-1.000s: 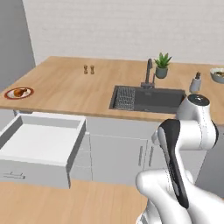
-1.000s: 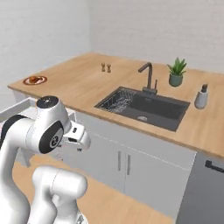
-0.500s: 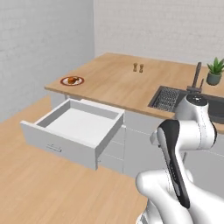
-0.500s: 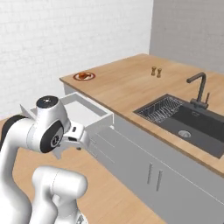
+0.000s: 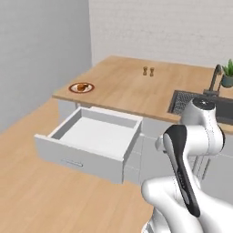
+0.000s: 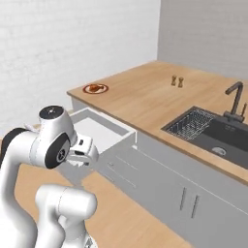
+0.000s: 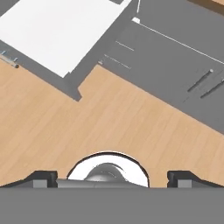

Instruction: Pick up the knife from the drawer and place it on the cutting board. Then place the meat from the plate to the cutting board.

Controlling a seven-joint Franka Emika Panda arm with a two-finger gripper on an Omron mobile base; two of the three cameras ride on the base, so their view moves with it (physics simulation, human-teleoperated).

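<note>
Right now my hand (image 7: 112, 177) hangs over the wooden floor (image 7: 52, 127) in front of the cabinets, fingers spread wide with nothing between them. From the hand view, the two dark fingertips (image 7: 41, 177) sit far apart at the bottom, looking down at the floor and the grey cabinet fronts (image 7: 175, 65).

The drawer (image 5: 91, 136) stands pulled out below the counter (image 5: 136, 88), near its left end. Its white inside looks bare from where I see it; I cannot make out a knife in it. In the right base view the drawer (image 6: 104, 131) shows just past my upper arm.

The plate (image 5: 81, 87) with its dark red rim sits at the counter's left edge, close to the front left corner, and the meat (image 5: 82, 86) lies on it. The same plate (image 6: 95, 88) shows near the counter's far left corner in the right base view.

Two small shakers (image 5: 149, 71) stand toward the back edge, and the sink (image 6: 213, 138) lies off to the right.
</note>
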